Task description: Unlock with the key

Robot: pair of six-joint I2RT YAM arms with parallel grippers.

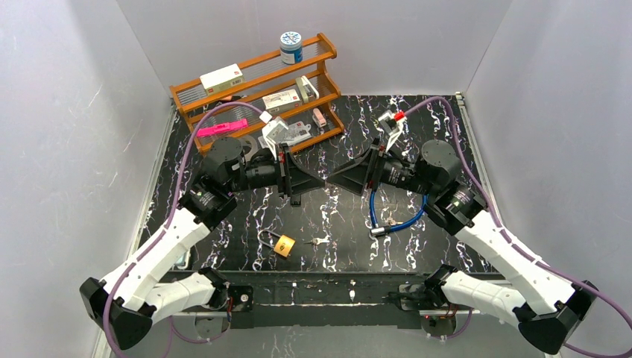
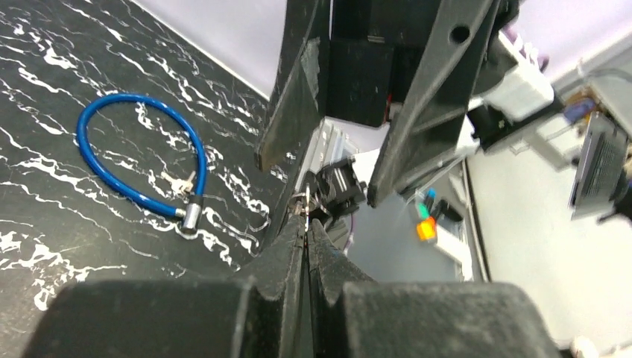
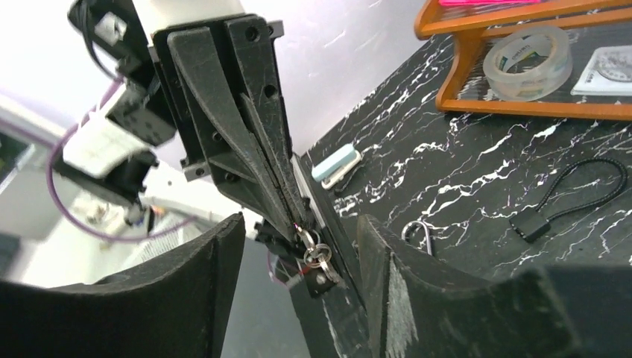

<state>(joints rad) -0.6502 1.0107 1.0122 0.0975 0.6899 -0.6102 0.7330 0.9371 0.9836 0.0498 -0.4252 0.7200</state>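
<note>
Both arms reach inward over the black marbled table, and the left gripper and right gripper meet tip to tip at mid-table. The left gripper's fingers are pressed together and pinch a small ring of keys, which hangs from their tips clear of the table. The right gripper's fingers stand wide apart, one on each side of the left gripper's tip and the keys, with no contact to be seen in either wrist view. The brass padlock lies flat on the table at 7 o'clock from the meeting point, well apart from both grippers, with its shackle pointing to 10 o'clock. A small metallic item lies just at 3 o'clock of the padlock (too small to identify). A blue cable lock lies looped on the table at 4 o'clock from the meeting point, below the right arm's wrist. A wooden rack stands at the far edge, at 11 o'clock; a roll of clear tape rests on its lowest shelf. A black cable loop with a block-shaped body lies on the table in front of the rack.
</note>
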